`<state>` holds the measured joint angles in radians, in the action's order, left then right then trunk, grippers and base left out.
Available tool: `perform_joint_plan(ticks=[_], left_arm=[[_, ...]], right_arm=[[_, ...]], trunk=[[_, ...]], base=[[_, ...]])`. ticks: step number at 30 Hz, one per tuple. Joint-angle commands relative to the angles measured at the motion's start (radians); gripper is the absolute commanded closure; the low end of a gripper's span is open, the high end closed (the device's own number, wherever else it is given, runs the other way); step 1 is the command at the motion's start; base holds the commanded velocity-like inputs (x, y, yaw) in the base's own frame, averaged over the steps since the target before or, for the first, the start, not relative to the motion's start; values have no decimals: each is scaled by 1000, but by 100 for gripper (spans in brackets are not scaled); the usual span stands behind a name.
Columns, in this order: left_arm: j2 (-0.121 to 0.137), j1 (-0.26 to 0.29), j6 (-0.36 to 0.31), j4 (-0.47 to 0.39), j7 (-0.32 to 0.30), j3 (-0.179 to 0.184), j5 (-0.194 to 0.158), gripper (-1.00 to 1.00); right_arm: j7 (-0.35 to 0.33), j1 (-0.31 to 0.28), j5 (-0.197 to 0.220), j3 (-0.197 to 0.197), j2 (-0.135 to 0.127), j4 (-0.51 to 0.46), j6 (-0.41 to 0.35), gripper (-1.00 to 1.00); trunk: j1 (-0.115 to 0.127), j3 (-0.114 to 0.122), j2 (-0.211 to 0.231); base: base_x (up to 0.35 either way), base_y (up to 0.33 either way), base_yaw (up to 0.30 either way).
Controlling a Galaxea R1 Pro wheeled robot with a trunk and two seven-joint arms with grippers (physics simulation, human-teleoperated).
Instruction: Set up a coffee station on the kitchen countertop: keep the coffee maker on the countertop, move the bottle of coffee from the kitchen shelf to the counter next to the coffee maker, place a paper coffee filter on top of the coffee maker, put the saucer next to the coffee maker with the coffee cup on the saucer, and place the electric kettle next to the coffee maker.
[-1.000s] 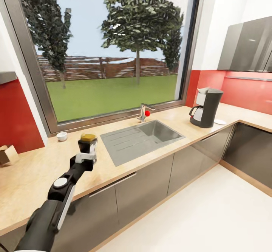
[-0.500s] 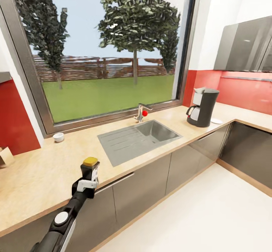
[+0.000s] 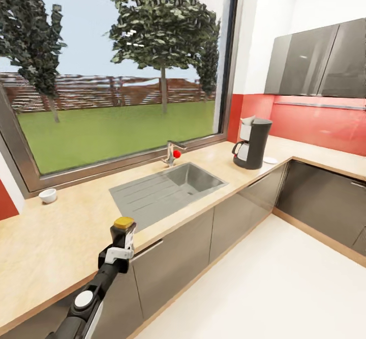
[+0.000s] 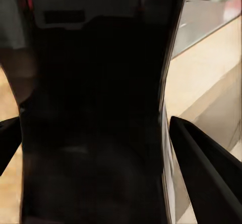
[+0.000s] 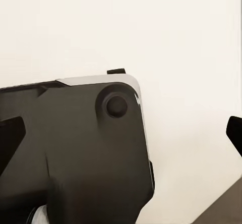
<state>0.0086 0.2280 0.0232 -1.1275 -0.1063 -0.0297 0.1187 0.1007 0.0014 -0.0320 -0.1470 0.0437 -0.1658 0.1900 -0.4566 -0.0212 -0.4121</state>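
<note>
Left pincer (image 3: 122,237): clamped on the bottle of coffee (image 3: 123,228), yellow cap up.
Right pincer: grip state, can't tell.
Just changed: view has swung toward the coffee maker (image 3: 252,143); bottle carried lower, out at the surface (image 3: 56,237) edge, so delivery looks underway.
Sink (image 3: 168,189): nothing visible inside, between bottle and coffee maker.
White cup (image 3: 48,195): far beyond the sink from the coffee maker; contents unclear.

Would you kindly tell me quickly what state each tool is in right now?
Left tool: closed on the bottle of coffee, held upright over the countertop's front edge.
Right tool: fingertips wide apart, open, holding nothing.
</note>
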Motion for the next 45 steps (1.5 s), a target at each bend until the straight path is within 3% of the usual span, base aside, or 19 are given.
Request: perform_joint_plan(ticks=[1,14,16,17,20,45], left_arm=[[-1,1,3,-1,-6,-3,10,100],[-4,1,4,3,-7,-1,13,100],[-4,1,5,5,-7,10,13,100],[-3,1,5,10,-3,34,15,100],[-3,1,4,11,-4,38,15,100],[-4,1,6,12,-6,41,15,100]], right_arm=[[1,0,-3,-6,1,-2,2,-100],[1,0,-3,-6,1,-1,2,-100],[1,0,-3,-6,1,-1,2,-100],[2,0,-4,-6,1,0,2,-100],[2,0,-5,-5,1,-2,2,-100],[4,0,-5,-6,1,-29,2,-100]], trunk=[[-1,-2,-2],[-1,-2,-2],[-1,-2,-2],[-1,-2,-2],[-1,-2,-2],[-1,0,-2]], base=[[285,-117,-58],[281,-158,-9],[280,-166,0],[280,-165,0],[282,-158,0],[242,-174,0]])
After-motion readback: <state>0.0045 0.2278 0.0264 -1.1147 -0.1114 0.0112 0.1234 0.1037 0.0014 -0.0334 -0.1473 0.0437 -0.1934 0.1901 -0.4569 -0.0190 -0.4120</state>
